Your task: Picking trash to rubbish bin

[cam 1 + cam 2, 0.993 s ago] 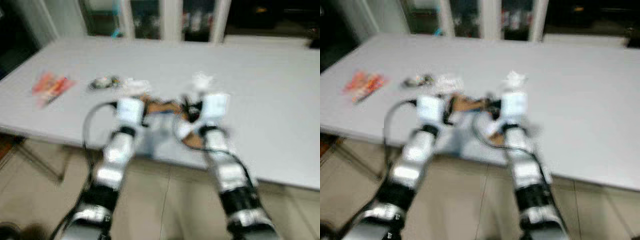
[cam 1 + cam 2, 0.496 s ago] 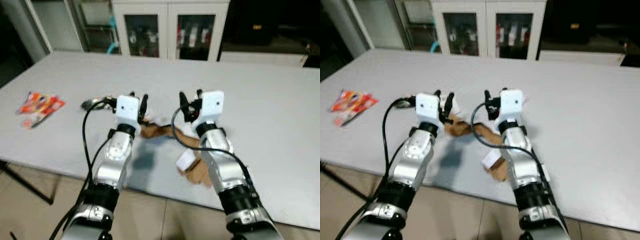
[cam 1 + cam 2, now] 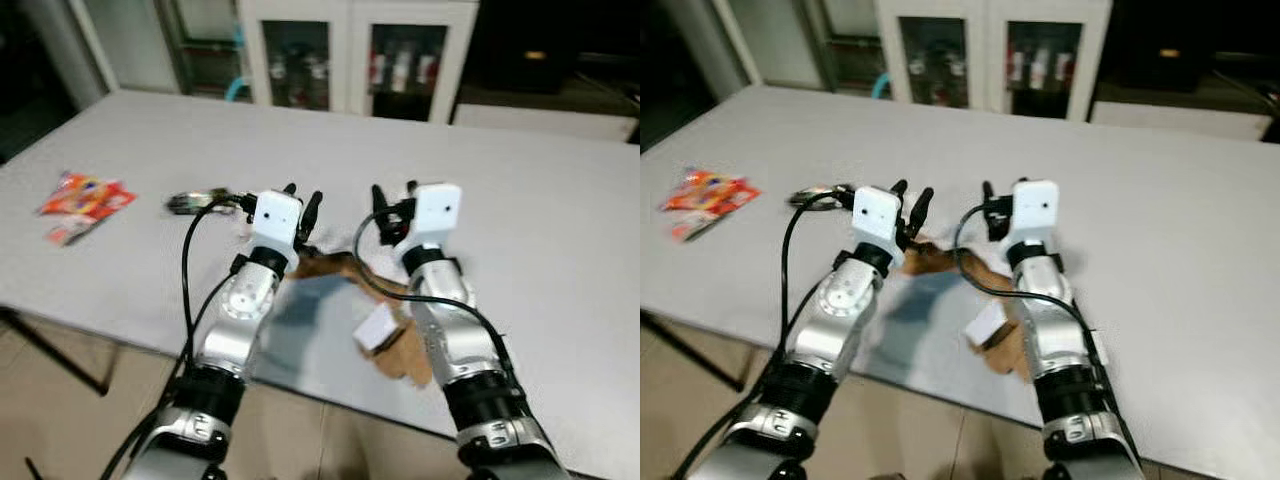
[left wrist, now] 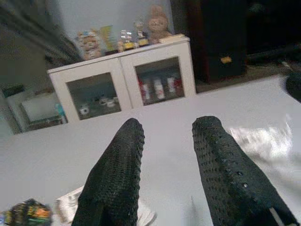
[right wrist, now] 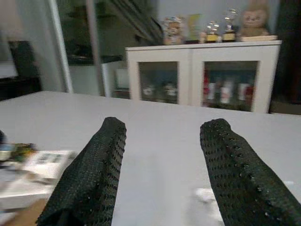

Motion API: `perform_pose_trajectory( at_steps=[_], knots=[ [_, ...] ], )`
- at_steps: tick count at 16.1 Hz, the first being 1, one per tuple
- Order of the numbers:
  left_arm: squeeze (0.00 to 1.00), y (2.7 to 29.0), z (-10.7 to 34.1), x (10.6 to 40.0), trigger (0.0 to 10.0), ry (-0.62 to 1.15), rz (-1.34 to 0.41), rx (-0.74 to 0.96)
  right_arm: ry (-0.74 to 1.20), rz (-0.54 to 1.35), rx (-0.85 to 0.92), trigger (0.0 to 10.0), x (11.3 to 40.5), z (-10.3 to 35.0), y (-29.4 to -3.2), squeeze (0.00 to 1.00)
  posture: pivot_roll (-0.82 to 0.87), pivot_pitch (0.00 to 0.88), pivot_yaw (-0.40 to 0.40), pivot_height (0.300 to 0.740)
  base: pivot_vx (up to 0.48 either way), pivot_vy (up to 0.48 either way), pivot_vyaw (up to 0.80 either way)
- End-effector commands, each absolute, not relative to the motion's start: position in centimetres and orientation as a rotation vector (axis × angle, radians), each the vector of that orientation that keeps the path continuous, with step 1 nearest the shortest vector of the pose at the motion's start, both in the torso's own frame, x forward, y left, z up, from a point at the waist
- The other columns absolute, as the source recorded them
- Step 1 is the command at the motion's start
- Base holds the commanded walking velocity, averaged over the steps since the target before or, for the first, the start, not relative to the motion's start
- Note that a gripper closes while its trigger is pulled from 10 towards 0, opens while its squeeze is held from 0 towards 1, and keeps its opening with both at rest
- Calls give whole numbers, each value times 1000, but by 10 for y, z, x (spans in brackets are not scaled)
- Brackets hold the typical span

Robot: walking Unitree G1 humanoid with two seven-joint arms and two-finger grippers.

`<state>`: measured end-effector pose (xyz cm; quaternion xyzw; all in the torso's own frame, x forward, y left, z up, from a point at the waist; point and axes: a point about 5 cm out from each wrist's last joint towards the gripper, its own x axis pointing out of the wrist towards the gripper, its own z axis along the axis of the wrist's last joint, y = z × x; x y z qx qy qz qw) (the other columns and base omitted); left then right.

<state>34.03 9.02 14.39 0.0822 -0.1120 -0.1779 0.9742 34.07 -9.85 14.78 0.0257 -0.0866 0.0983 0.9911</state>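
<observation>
Trash lies scattered over the near half of the grey table (image 3: pixel 560 200) in front of us. Farthest to our left sits a red and orange snack wrapper (image 3: pixel 82 195), flat on the tabletop and well apart from everything else. Moving right, we see a small dark, shiny wrapper (image 3: pixel 195 201) lying beside the cable of our left arm; in the left wrist view it appears as a dark crumpled packet (image 4: pixel 22 214) next to a white printed paper scrap (image 4: pixel 75 207).

Our left gripper (image 3: pixel 303 212) hovers above the table just right of that wrapper, its two black fingers (image 4: pixel 117 174) spread apart and holding nothing. Directly below and between our two arms lies a crumpled piece of brown paper (image 3: pixel 325 265), which reaches from under the left gripper toward the right forearm. Near the table's front edge, a small white box (image 3: pixel 376 328) rests against the same torn brown piece (image 3: pixel 405 355), both close beside our right forearm.

Our right gripper (image 3: pixel 392 210) is raised level with the left one, and its fingers (image 5: pixel 89 174) are likewise parted and empty. In its wrist view we make out white paper scraps (image 5: pixel 37 162) on the tabletop.

Beyond the far edge of the table stands a white cabinet (image 3: pixel 350 50) with glass doors, with small figurines (image 4: pixel 157 23) along its top.
</observation>
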Motion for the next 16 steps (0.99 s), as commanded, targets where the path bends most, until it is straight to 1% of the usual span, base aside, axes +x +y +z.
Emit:
perform_pose_trajectory(
  at_steps=[1,3,5,6,8,10,11,12,13,15,16],
  knots=[
    [0,92,151,341,10000,-227,-453,294,-172,193,48,10000,342,150,-100,0,44,15,72,740,0,0,0],
    [0,104,158,337,10000,-243,-554,491,-170,193,50,10000,341,149,-99,0,49,13,76,740,0,0,0],
    [0,116,167,324,10000,-251,-689,646,-169,195,51,10000,341,148,-98,0,55,11,78,740,0,0,0],
    [0,122,169,316,10000,-219,-768,729,-166,196,53,10000,340,148,-97,0,61,9,78,740,0,0,0],
    [0,132,171,309,10000,-155,-848,826,-163,198,56,10000,340,146,-96,0,65,0,78,740,0,0,0],
    [0,138,174,306,10000,-124,-877,875,-160,201,57,10000,340,145,-95,0,71,0,83,740,0,0,0],
    [0,136,173,311,10000,-136,-840,828,-158,199,92,10000,340,145,-94,0,71,0,84,740,0,0,0],
    [722,135,164,315,10000,-138,-789,828,-159,199,99,10000,340,145,-93,0,63,0,90,740,0,0,0],
    [1000,132,156,314,10000,-133,-773,821,-159,199,90,10000,339,145,-93,0,56,0,93,740,0,0,0],
    [1000,124,149,308,10000,-89,-814,785,-157,198,87,10000,339,143,-93,0,52,0,99,740,0,0,0],
    [1000,121,145,303,10000,-52,-879,746,-154,198,87,10000,338,142,-92,0,53,0,103,740,0,0,0]
  ],
)
